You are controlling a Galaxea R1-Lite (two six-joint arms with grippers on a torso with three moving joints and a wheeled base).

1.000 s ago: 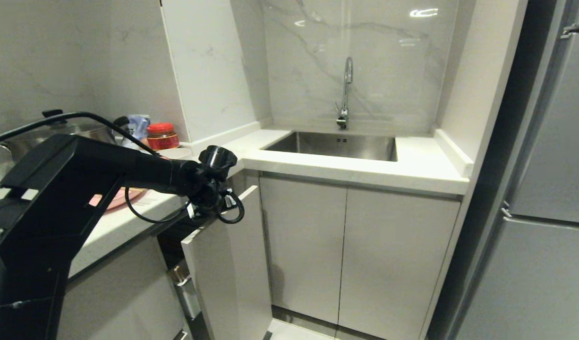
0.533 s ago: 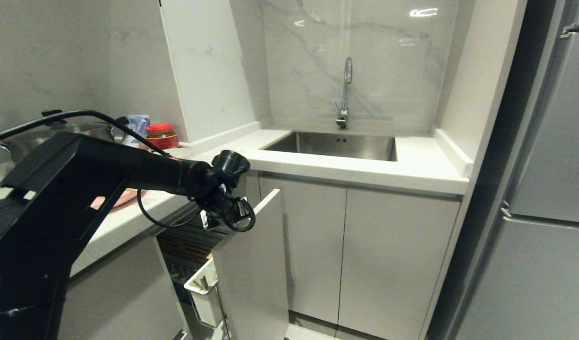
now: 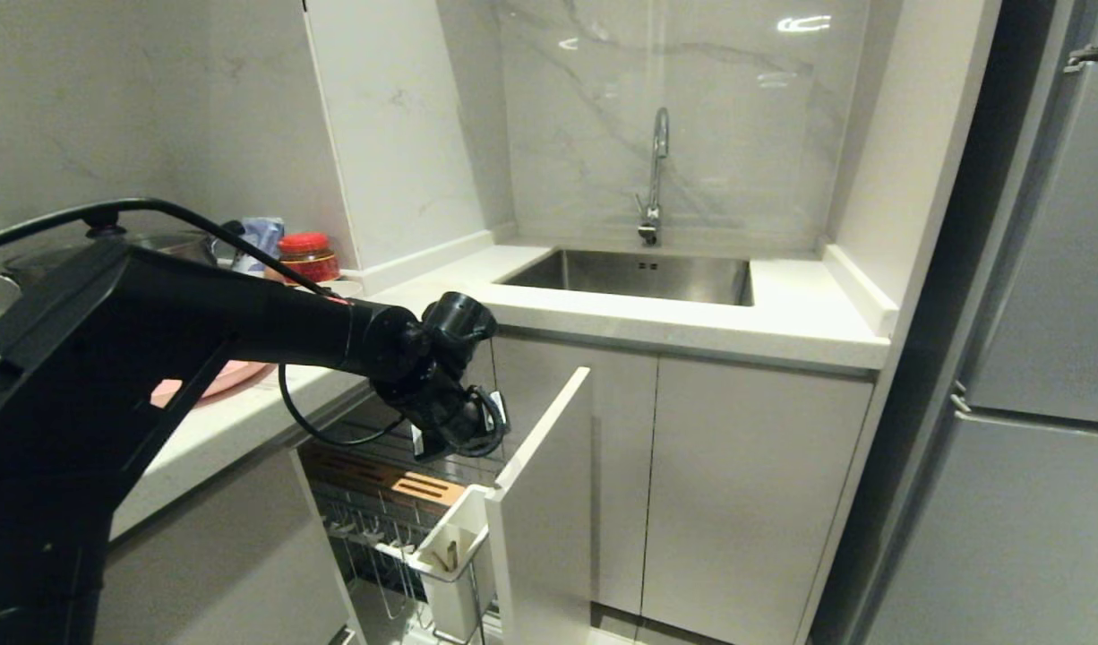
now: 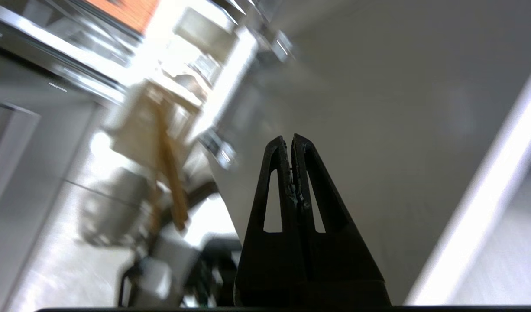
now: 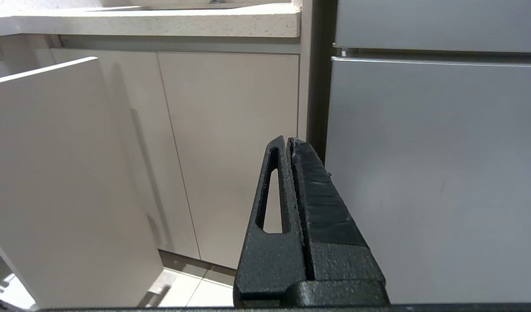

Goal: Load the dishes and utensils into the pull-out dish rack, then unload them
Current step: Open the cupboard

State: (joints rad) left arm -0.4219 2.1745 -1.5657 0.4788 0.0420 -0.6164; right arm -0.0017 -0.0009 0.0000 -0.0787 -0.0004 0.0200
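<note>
Left claw [image 4: 291,141], pressed together, sits behind the pull-out dish rack [image 3: 549,502] panel.

The pull-out dish rack [image 3: 424,502] stands drawn out of the cabinet at seven o'clock from the sink, white front panel [image 3: 549,511] leading. Its chrome wire basket carries a slotted wooden strip [image 3: 397,479] and a white utensil cup [image 3: 450,555] holding wooden chopsticks [image 4: 170,173]. The pale-pink plate [image 3: 231,376] lies flat on the counter at ten o'clock from the rack.

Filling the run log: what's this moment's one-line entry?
left gripper: shut, behind front panel | pull-out dish rack: partly out | chopsticks: in utensil cup | right gripper: shut, idle
</note>
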